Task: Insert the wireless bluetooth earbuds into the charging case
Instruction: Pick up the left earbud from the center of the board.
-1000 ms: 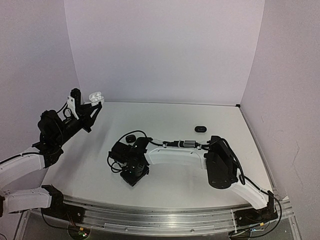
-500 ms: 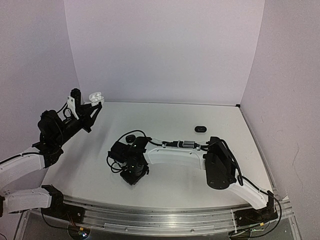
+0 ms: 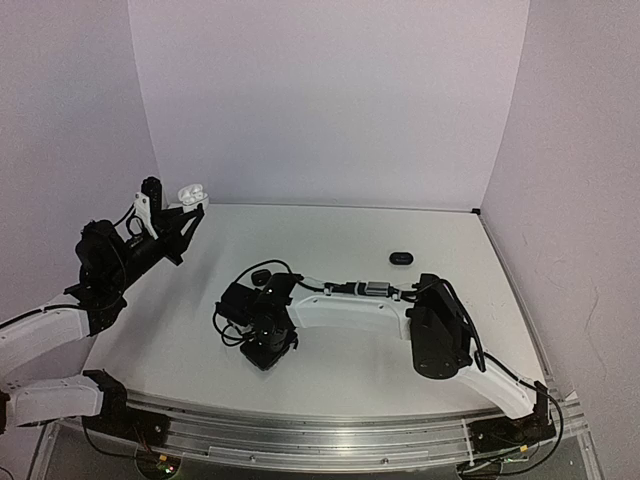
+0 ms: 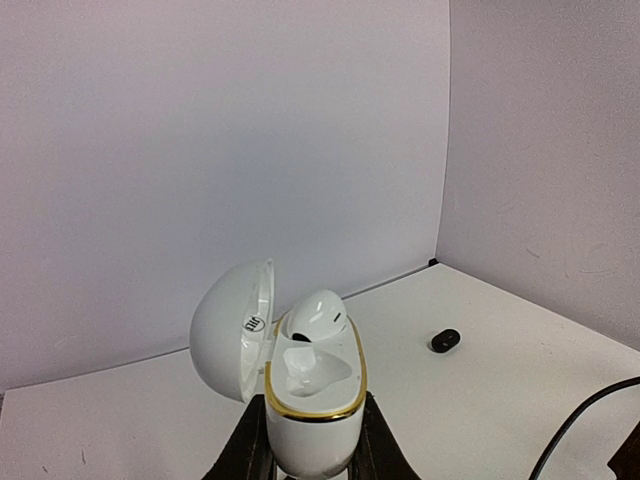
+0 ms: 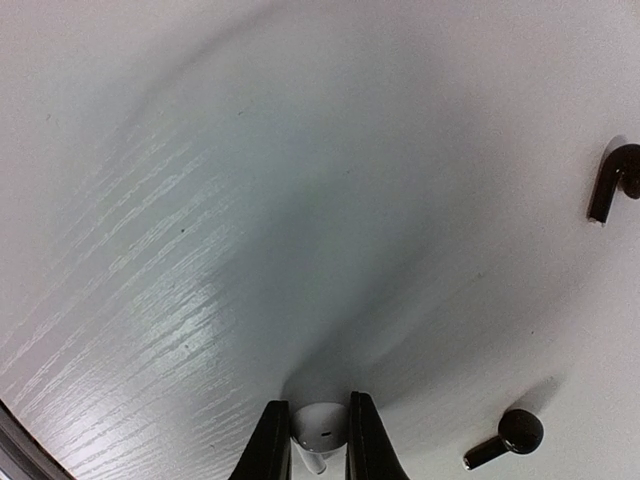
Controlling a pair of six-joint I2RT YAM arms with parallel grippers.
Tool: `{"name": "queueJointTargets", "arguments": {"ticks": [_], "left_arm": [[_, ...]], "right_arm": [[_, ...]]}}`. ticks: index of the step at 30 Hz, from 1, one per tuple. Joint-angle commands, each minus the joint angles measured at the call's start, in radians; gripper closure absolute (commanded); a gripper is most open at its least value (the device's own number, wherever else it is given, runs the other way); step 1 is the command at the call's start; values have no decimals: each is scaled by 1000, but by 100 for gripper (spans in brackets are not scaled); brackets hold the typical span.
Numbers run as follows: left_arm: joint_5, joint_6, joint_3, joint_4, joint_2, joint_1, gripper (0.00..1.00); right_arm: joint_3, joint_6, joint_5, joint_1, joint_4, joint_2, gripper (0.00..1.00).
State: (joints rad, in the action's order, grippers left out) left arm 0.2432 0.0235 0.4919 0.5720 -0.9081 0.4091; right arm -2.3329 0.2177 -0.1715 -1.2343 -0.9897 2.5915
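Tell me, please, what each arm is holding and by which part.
The left jaws clamp the open white charging case by its lower body; the right jaws pinch a white earbud by its sides.

White gold-rimmed case (image 4: 310,435), white earbud (image 5: 322,428), black earbuds (image 5: 612,180)

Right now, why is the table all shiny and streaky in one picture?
Right wrist view: light glares off the table, showing its grain; a dark shadow pools around the white earbud. Left wrist view: the open white case looks sharp. Top view: even light, no glare.
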Motion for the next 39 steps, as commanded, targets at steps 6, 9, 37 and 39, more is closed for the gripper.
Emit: {"name": "queueJointTargets", "arguments": {"ticks": [6, 9, 37, 39], "left_arm": [[13, -11, 50, 14, 8, -5, 100], [9, -13, 49, 16, 7, -6, 100], [67, -109, -8, 267, 1, -4, 100], [76, -109, -3, 276, -5, -2, 100]], "right_arm": [[-9, 15, 8, -8, -24, 13, 99], [-38, 31, -8, -5, -6, -8, 100], [227, -48, -121, 10, 1322, -508, 100], [192, -57, -92, 10, 1363, -471, 100]]}}
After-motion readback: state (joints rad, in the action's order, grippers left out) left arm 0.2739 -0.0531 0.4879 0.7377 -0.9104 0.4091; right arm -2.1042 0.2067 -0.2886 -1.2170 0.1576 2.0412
